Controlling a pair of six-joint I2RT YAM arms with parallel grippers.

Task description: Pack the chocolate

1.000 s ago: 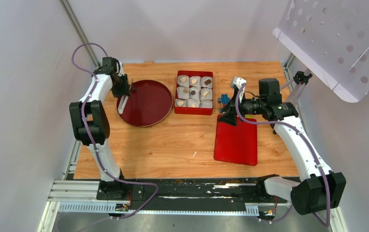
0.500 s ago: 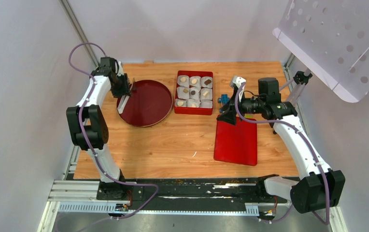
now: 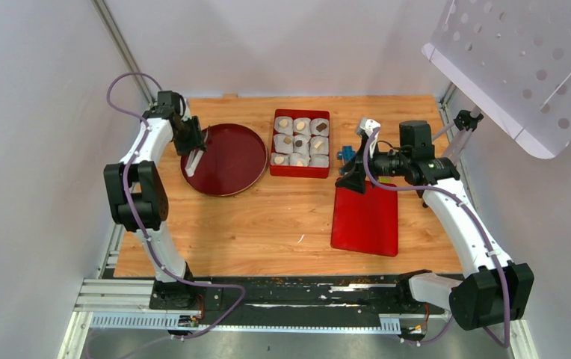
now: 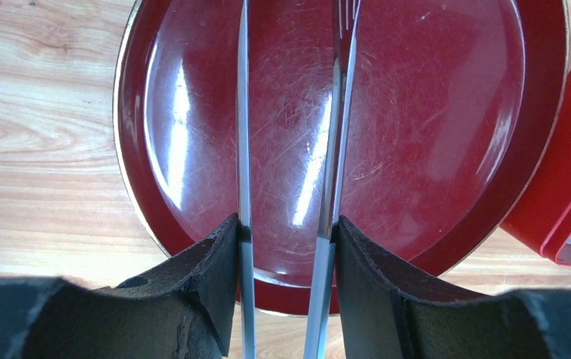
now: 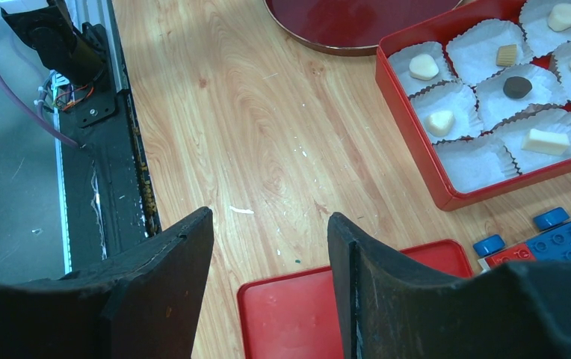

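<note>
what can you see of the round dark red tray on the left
The round tray is dark red, glossy and plastic-looking, finely scratched, with a low raised rim edged pale. It lies flat on the wooden table, nothing in it, just left of the red box; contact there is unclear. The metal tongs in the left gripper hang over it.

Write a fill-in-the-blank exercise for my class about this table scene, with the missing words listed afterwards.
The left gripper grips metal tongs above the round dark red ____. The chocolates lie in white paper cups inside a red ____. The right gripper holds nothing; its jaws are ____.
Missing words: plate; box; open.
</note>
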